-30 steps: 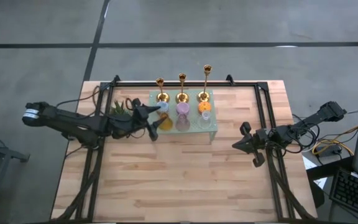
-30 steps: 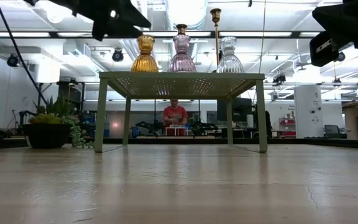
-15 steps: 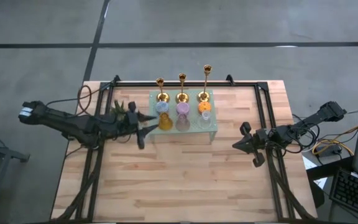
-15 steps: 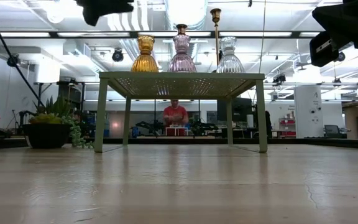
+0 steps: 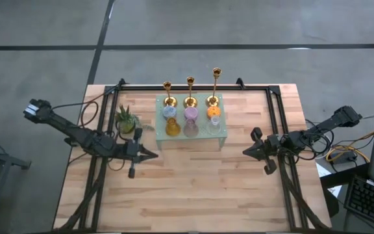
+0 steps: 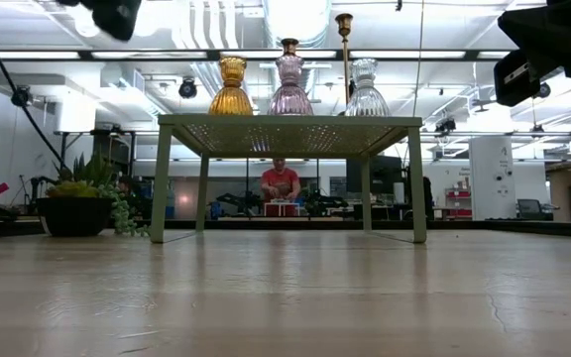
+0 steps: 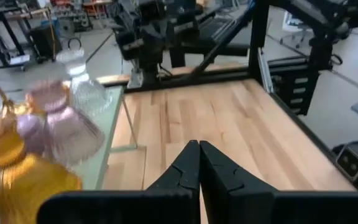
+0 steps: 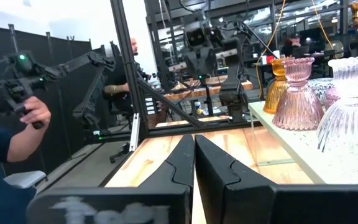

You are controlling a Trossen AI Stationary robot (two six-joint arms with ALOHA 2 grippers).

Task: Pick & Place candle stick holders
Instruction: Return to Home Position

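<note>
Three gold candlesticks (image 5: 190, 92) stand in a row along the far edge of a pale green perforated stand (image 5: 223, 133). In front of them squat glass holders rest on their bases: blue (image 5: 169, 112), purple (image 5: 191, 114), orange (image 5: 213, 112), then amber (image 5: 173, 128), pink (image 5: 191, 129) and clear (image 5: 215, 123). My left gripper (image 5: 149, 154) is shut and holds nothing, left of the stand's near corner, pointing right. My right gripper (image 5: 247, 153) is shut and holds nothing, right of the stand, pointing left. The left wrist view shows the amber holder (image 7: 23, 180) close by.
A small green potted plant (image 5: 126, 119) sits left of the stand, just beyond my left arm. Black frame rails (image 5: 274, 123) run along the table's left, right and far sides. Bare wood (image 5: 193, 188) lies in front of the stand. A person (image 8: 17, 143) shows beyond the table.
My left gripper has drawn back from the amber holder toward the table's near and left edges and has shut on nothing. The amber holder stays standing on the stand.
</note>
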